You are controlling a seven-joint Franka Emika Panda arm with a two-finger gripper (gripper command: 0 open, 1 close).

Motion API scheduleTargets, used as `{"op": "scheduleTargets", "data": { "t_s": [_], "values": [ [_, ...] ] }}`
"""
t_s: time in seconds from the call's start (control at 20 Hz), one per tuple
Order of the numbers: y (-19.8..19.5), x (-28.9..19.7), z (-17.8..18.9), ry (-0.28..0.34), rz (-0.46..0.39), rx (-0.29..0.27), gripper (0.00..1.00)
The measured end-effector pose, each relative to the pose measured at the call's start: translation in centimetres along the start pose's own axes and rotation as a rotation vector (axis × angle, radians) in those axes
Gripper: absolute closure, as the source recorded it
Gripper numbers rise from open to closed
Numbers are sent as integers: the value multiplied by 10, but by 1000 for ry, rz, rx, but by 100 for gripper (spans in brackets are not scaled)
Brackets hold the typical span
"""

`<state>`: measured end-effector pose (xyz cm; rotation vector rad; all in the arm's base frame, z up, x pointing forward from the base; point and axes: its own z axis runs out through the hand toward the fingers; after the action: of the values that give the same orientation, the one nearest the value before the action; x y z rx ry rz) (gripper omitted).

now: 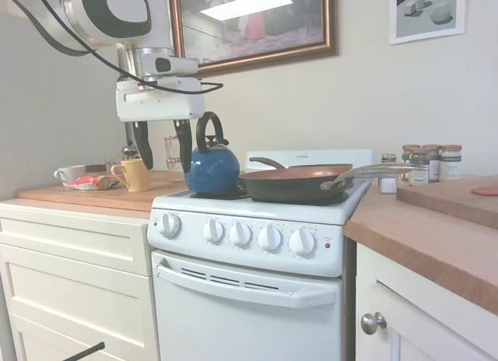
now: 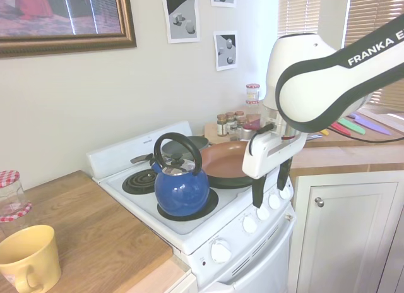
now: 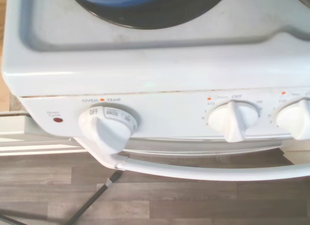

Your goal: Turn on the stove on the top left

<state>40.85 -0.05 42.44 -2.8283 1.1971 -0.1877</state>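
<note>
The jaws (image 1: pixel 162 145) are hanging apart and empty above the front edge of the stove (image 1: pixel 249 295), over its knobs (image 1: pixel 240 234), just in front of the blue kettle (image 2: pixel 182 187). The stove is standing between wooden surfaces (image 2: pixel 88 239).

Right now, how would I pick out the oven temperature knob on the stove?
Find the white stove between the wooden counters, then the row of five round knobs on its front panel. The oven knob sits at the end nearest the yellow mug, set apart from the other four, marked OVEN TEMP in the wrist view.
</note>
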Motion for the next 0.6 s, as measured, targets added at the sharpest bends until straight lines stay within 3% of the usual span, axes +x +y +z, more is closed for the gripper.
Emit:
{"op": "scheduleTargets", "data": {
  "t_s": [0.4, 0.45, 0.6],
  "values": [
    [0, 20, 15, -16, 14, -30, 0],
    [-1, 25, 16, -17, 17, -34, 100],
    [-2, 42, 22, -17, 23, -49, 100]
  ]
}}
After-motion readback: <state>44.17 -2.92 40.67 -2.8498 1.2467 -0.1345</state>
